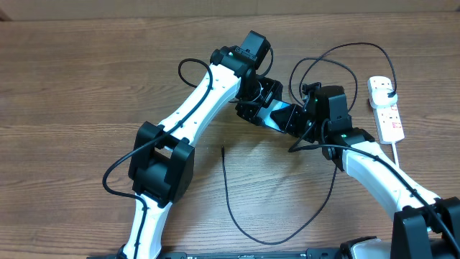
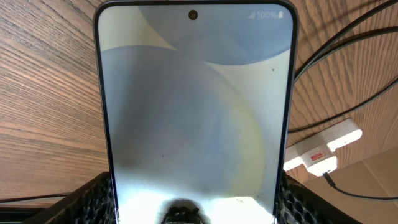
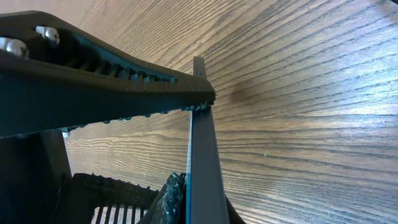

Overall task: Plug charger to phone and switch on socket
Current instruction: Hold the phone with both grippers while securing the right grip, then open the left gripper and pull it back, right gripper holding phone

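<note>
Wooden counter (image 1: 86, 86). Left gripper (image 1: 257, 106) and right gripper (image 1: 310, 121) meet toward the counter's far edge, the jaws of both clenched on the phone (image 2: 193, 112). Socket (image 1: 387, 109) lies by the right edge. Charger (image 1: 237, 216) loops toward the near edge, its tip (image 1: 223, 149) lying free mid-counter.

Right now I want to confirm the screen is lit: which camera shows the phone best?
The left wrist view: the phone fills the frame face-on, screen lit, with 100% readable in its top corner. Overhead it is only a small bright slab; the right wrist view sees just its thin edge.
</note>
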You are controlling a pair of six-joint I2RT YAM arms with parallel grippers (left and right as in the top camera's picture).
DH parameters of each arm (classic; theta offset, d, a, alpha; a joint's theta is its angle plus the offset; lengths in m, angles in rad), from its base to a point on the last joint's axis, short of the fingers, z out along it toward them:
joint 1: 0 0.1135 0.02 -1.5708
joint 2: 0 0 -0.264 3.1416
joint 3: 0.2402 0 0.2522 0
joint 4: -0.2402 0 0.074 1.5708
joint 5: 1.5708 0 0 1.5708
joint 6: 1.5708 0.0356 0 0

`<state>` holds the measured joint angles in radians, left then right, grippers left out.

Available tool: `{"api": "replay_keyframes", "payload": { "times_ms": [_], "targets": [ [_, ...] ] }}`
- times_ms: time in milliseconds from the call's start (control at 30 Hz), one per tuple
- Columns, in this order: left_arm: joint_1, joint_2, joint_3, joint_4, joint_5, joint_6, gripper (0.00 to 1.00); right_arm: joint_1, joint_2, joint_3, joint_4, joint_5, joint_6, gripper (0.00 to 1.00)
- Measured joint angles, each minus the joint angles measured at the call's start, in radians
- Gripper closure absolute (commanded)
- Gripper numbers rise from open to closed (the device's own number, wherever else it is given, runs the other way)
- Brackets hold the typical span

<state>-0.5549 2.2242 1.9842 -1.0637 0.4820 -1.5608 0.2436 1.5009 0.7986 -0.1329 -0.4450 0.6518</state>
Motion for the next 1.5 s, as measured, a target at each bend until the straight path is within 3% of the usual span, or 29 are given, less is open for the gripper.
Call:
{"api": "replay_keyframes", "payload": {
  "times_ms": [167,267,300,367,433,533,1067,1333,1500],
  "targets": [
    [0.000,0.000,0.000,0.000,0.000,0.000,0.82,0.000,0.000,0.000,0.000,0.000,0.000,0.91],
    [0.000,0.000,0.000,0.000,0.000,0.000,0.59,0.000,0.000,0.000,0.000,0.000,0.000,0.92],
    [0.000,0.000,0.000,0.000,0.000,0.000,0.44,0.000,0.000,0.000,0.000,0.000,0.000,0.94],
    [0.000,0.000,0.000,0.001,0.000,0.000,0.23,0.000,0.000,0.000,-0.002,0.002,0.006,0.94],
    [0.000,0.000,0.001,0.000,0.000,0.000,0.11,0.000,0.000,0.000,-0.002,0.005,0.003,0.94],
    [0.000,0.000,0.001,-0.005,-0.002,0.012,0.00,-0.001,0.000,0.000,-0.003,0.011,-0.002,0.94],
    [0.030,0.000,0.008,0.006,0.014,0.030,0.00,-0.001,0.001,0.000,-0.010,0.007,-0.016,0.95],
    [0.220,0.002,0.139,-0.151,0.095,0.208,0.00,-0.065,0.002,0.000,-0.010,0.008,-0.020,0.96],
    [0.283,0.002,0.264,-0.287,0.077,0.305,0.00,-0.134,0.002,0.000,-0.006,0.006,0.095,0.96]
  ]
}}
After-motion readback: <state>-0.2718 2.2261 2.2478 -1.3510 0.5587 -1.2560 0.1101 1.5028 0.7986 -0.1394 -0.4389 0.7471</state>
